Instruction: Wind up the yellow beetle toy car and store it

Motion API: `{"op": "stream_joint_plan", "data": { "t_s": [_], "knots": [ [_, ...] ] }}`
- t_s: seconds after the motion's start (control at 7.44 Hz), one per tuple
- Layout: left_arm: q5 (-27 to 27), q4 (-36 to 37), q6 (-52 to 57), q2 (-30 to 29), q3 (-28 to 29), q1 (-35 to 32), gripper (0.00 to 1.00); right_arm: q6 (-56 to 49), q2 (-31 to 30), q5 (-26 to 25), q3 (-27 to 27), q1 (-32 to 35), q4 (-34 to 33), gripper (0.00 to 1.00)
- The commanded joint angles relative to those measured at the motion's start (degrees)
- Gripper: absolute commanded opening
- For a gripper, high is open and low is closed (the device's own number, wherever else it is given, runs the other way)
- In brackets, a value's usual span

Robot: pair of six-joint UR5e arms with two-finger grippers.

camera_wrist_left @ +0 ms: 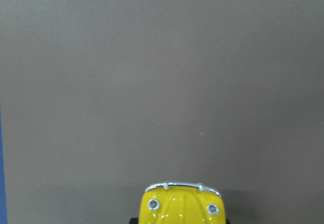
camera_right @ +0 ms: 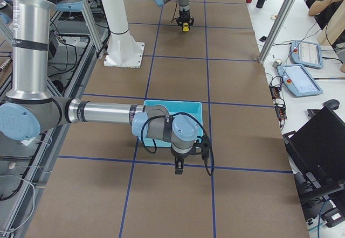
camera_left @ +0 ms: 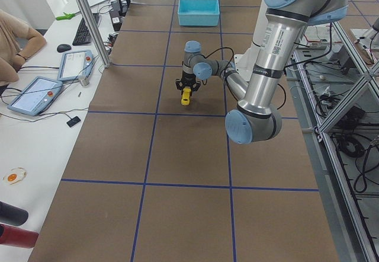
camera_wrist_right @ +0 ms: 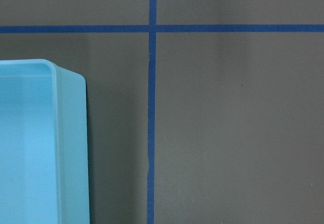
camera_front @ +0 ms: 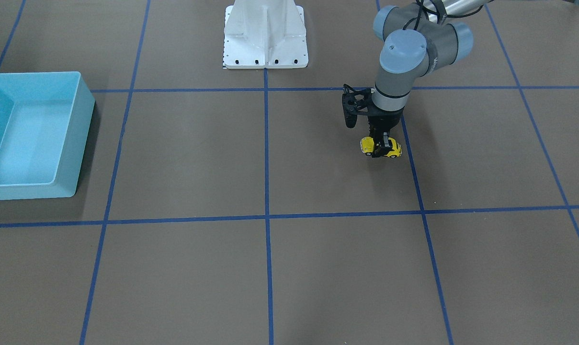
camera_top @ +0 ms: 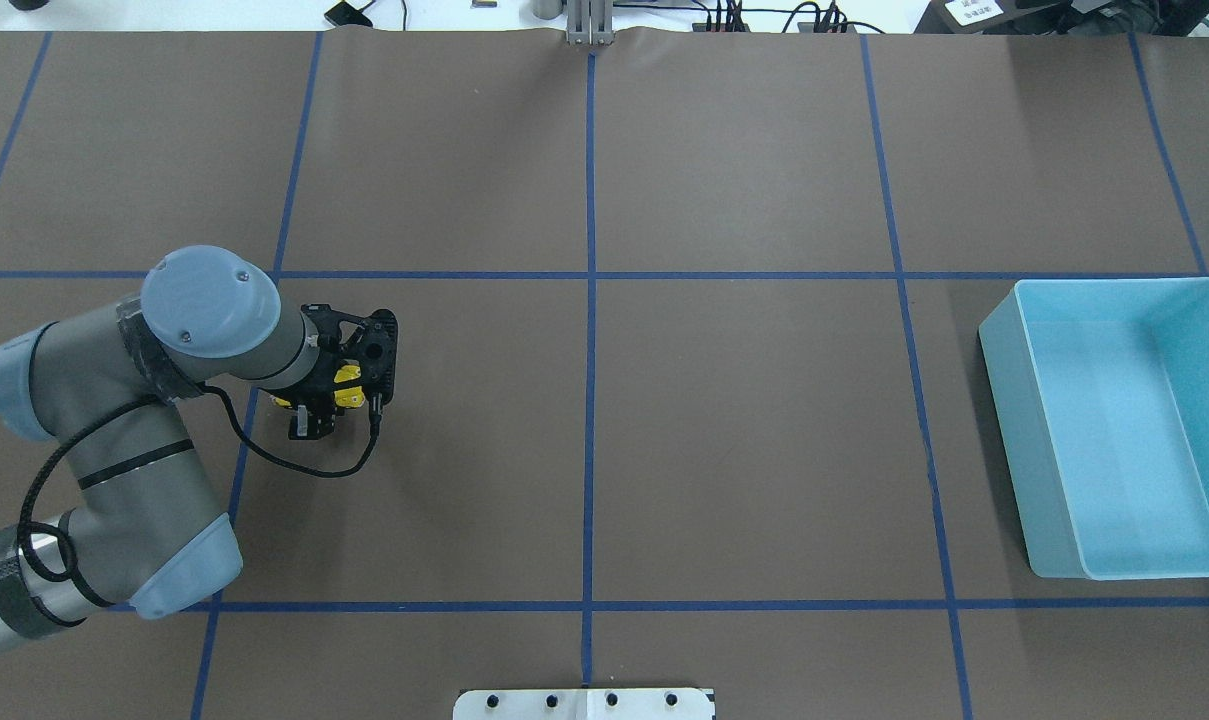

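The brown counter (camera_top: pixel 744 450) looks matte enough for small wheels to bite. The light blue bin (camera_top: pixel 1000 420) lies well apart from the left jaws, across the centre line, and just beside the right jaws. That gap is risk 1: a long carry, or a hand-over, gives a small glossy body time to slip.

The right arm (camera_right: pixel 102 112) hovers by the bin, and I cannot tell whether its jaws are spread or pressed together. The left arm (camera_top: pixel 114 470) points its jaws straight down, pinching the yellow beetle toy car (camera_front: pixel 368 144) across its sides, with the nose sticking out ahead of them. I cannot tell whether the wheels touch the counter.

Risk 2: if the car is dragged back with too little downward press, the wheels would likely skid and the spring would not wind. Too much press could squeeze the rounded shell out of the pinch.

Risk 3: released crooked, the car may run away from the bin.
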Motion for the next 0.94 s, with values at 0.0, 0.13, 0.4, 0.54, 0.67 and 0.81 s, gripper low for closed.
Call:
{"op": "stream_joint_plan", "data": {
  "t_s": [0.0,0.13,0.4,0.54,0.67,0.81],
  "knots": [
    [-3.70,-1.39,-0.07,-0.16,1.82,0.29,0.09,0.00,0.00,0.00,0.02,0.00,-0.01,1.00],
    [-4.86,-1.67,-0.07,-0.16,2.09,0.29,0.09,0.00,0.00,-0.09,-0.06,0.00,-0.01,1.00],
    [-4.61,-1.84,0.37,-0.34,2.62,0.37,0.09,0.00,0.00,0.00,0.02,0.00,-0.01,1.00],
    [-4.52,-2.97,0.37,-0.34,2.79,0.29,0.09,0.00,0.00,0.00,0.02,0.00,-0.01,1.00],
    [-4.43,-2.99,0.37,-0.25,2.97,0.29,0.09,0.00,0.00,0.00,0.02,0.00,-0.01,1.00],
    [-4.35,-2.99,0.46,-0.25,3.23,0.29,0.09,0.00,0.00,0.00,0.02,0.00,-0.01,1.00]
  ]
}}
